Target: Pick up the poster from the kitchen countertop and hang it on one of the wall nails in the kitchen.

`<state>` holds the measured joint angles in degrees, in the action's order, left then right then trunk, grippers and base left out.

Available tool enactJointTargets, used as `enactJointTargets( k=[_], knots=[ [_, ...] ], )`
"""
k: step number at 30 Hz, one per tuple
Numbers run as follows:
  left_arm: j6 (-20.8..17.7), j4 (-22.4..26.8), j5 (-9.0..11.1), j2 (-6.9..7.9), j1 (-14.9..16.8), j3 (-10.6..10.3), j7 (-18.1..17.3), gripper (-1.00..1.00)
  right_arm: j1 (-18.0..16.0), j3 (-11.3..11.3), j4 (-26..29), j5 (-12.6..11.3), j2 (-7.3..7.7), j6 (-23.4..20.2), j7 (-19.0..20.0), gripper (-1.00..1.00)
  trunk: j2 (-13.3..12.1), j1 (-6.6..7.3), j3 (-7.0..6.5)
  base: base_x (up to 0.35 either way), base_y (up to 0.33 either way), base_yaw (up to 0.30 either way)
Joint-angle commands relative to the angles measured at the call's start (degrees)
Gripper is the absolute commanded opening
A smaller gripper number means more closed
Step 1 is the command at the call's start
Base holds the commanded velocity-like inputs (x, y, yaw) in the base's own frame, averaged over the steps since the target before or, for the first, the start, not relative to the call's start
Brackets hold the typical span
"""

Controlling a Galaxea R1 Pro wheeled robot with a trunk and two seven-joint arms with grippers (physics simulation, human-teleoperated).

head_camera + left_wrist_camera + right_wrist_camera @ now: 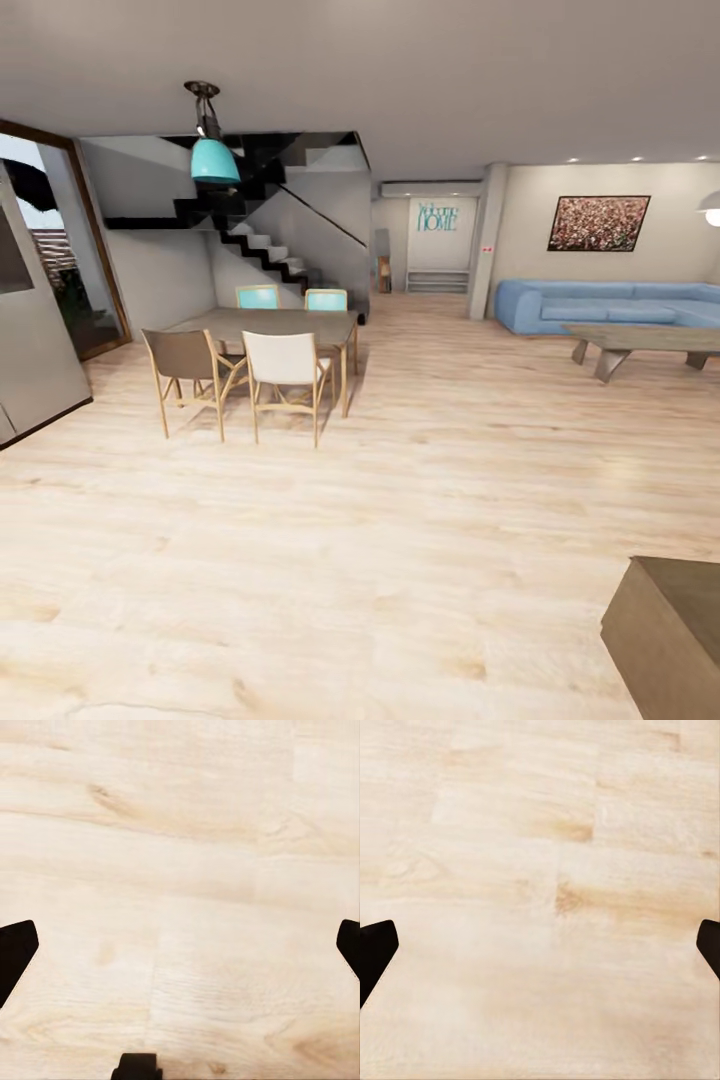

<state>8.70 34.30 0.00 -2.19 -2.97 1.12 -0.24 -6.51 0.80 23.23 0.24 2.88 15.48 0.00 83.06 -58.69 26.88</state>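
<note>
The poster, the kitchen countertop and the wall nail are out of view; the head view looks across an open living and dining room. My left gripper (180, 945) hangs over bare light wood floor, its dark fingertips (16, 949) far apart at the frame's two sides, open with nothing between them. My right gripper (540, 945) is the same: open and empty above the floor, with its black fingertips (375, 952) showing at the picture's edges.
A dining table (270, 325) with several chairs (285, 375) stands ahead left under a teal lamp (214, 158). A blue sofa (610, 303) and low table (640, 343) sit at right below a reddish landscape picture (598, 222). A brown block (670, 640) is near right. Stairs (262, 250) rise behind.
</note>
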Motion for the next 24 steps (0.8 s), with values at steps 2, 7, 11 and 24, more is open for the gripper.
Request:
enactJointTargets(
  k=[2,7,11,24],
  knots=[
    [0.1,0.1,0.0,-0.02,0.0,0.1,0.0,1.0,0.0,0.1,-0.1,0.1,0.06,0.2,0.0,1.0,0.0,-0.04,0.05,0.334,0.0,0.028],
    [0.1,0.1,0.0,-0.02,0.0,0.1,0.0,1.0,0.0,0.0,-0.2,0.2,0.1,0.2,0.1,1.0,0.0,-0.04,0.05,0.334,0.0,0.008],
    [0.1,0.1,0.0,-0.02,0.0,0.1,0.0,1.0,0.0,0.0,-0.2,0.2,0.11,0.2,0.0,1.0,0.0,-0.04,0.05,0.333,0.0,0.018],
    [0.1,0.1,0.0,-0.04,0.0,0.1,0.0,1.0,0.0,0.1,-0.2,0.2,-0.36,0.3,-0.2,1.0,0.0,-0.04,0.05,0.072,0.0,0.248]
  ],
)
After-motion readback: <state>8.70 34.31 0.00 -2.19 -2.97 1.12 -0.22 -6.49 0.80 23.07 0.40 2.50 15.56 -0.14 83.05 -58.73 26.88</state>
